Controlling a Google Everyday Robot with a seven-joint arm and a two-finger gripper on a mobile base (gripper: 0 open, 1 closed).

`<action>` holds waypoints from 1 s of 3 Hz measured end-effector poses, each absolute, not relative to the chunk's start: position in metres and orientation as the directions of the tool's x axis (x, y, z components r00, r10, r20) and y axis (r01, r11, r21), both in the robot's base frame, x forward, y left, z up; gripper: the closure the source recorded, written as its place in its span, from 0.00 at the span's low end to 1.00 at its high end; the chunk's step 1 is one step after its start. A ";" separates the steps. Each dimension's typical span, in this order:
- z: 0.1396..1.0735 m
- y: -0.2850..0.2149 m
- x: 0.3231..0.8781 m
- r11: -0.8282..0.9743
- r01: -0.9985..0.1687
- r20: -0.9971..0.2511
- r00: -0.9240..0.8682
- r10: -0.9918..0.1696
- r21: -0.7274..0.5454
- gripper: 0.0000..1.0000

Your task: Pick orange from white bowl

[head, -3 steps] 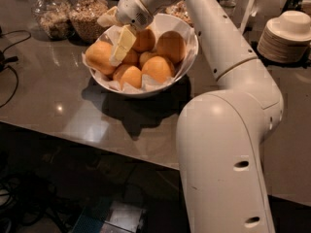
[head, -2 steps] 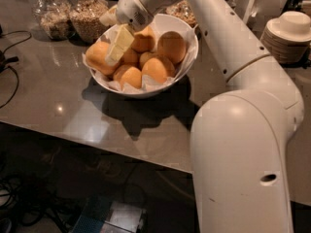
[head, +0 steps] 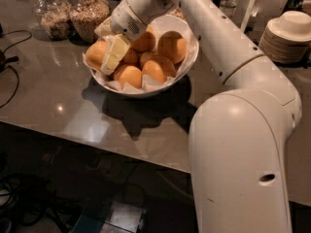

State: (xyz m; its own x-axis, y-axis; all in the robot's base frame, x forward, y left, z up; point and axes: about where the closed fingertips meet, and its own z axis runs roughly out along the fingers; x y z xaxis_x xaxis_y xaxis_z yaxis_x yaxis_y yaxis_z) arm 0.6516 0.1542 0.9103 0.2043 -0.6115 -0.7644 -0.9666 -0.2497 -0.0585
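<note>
Gripper among the oranges in the white bowl on a glossy grey counter

Two glass jars [head: 73,14] of grainy contents stand back left, tops cut off, no readable labels. The round, glossy white bowl [head: 144,92], lined with crinkled paper, holds smooth-looking fruit. The orange [head: 95,54] lies at its left rim, partly hidden by the pale gripper [head: 114,57] touching its right side; spread, not pinching. The smooth white arm [head: 243,130] blocks the right, with stacked plates [head: 287,38] beyond.

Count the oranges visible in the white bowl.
7 oranges in the white bowl: one at the left rim, two in front, the large one back right, one back centre, two in the middle. The claw, over the bowl's left side, may hide more.
</note>
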 end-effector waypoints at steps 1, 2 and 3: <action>0.904 0.144 0.648 -0.205 -0.978 -0.781 0.162 -0.603 -0.044 0.00; 0.910 0.124 0.633 -0.085 -0.995 -0.799 0.097 -0.593 -0.058 0.00; 0.893 0.120 0.617 -0.026 -0.999 -0.795 0.051 -0.605 -0.044 0.19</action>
State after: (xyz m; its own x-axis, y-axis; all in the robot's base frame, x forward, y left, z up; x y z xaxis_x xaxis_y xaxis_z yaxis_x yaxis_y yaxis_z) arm 0.6166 0.1198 0.8935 0.0506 -0.6046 -0.7949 -0.9987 -0.0262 -0.0436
